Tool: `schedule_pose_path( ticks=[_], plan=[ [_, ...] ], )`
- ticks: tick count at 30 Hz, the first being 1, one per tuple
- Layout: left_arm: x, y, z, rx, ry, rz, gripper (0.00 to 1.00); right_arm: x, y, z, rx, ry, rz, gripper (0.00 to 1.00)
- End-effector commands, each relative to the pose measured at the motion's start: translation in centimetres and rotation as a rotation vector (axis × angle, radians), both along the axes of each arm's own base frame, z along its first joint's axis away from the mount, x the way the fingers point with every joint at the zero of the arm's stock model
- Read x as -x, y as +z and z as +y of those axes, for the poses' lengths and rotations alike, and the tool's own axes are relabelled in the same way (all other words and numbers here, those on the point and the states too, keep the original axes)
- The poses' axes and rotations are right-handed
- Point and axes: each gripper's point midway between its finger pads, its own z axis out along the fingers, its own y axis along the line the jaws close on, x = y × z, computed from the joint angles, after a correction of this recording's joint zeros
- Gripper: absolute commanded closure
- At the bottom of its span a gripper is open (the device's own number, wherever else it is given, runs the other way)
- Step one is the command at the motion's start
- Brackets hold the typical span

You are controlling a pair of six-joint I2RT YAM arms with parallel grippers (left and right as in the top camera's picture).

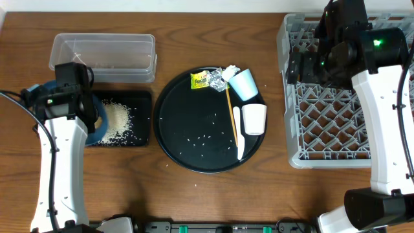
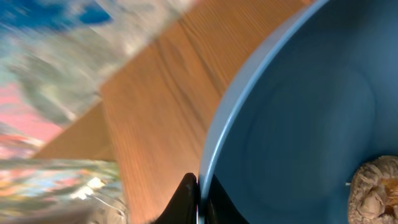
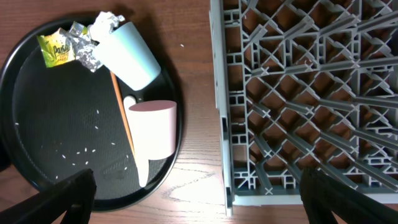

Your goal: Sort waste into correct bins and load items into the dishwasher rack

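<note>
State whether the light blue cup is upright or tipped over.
Tipped: the light blue cup lies on its side on the round black tray.

Bright, even light; left wrist view smeared, perhaps by motion, beyond the dark blue bowl [image 2: 298,106].

A clear tub [image 1: 103,55] sat at the upper left of the wooden table [image 1: 213,200]. Just below it, a shallow black tray [image 1: 141,126] held a heap of white rice [image 1: 116,120]. The left arm [image 1: 61,139] hid most of a dark blue bowl [image 1: 101,123] at that tray's left end. On the round black tray [image 1: 187,145] lay a yellow wrapper [image 1: 199,80], silver foil [image 1: 215,81], tissue [image 1: 229,70], a light blue cup [image 1: 244,84], a white cup [image 1: 254,118], a white knife [image 1: 239,136] and a thin wooden stick [image 1: 231,113]. The right arm [image 1: 381,97] reached over the grey rack [image 1: 330,129].
</note>
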Motion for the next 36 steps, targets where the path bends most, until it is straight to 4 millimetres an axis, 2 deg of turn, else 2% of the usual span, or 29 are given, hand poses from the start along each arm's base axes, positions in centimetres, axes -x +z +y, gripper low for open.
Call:
schedule_pose_path(
  ticks=[1,4,8,13,20,29,36],
  plan=[
    [0.7,3.2,1.8,-0.171,0.013,0.035,0.94,0.1,0.6,-0.1,-0.007,-0.014,-0.016,0.01],
    [0.2,3.7,2.1,-0.2,-0.036,0.079,0.94,0.1,0.6,-0.1,-0.007,-0.014,-0.016,0.01],
    [-0.2,6.1,2.9,-0.342,-0.049,0.138,0.93,0.1,0.6,-0.1,-0.007,-0.013,-0.016,0.01],
    [-3.0,8.0,2.1,-0.469,-0.165,0.269,0.94,0.1,0.6,-0.1,-0.007,-0.013,-0.016,0.01],
    [-5.5,6.9,0.4,-0.565,-0.234,0.448,0.94,0.1,0.6,-0.1,-0.007,-0.013,-0.016,0.01],
    [-5.9,6.6,-0.1,-0.601,-0.235,0.488,0.94,0.1,0.6,-0.1,-0.007,-0.013,-0.016,0.01],
    [-6.2,5.4,-0.6,-0.603,-0.256,0.489,0.94,0.1,0.6,-0.1,-0.007,-0.014,-0.016,0.01]
  ],
)
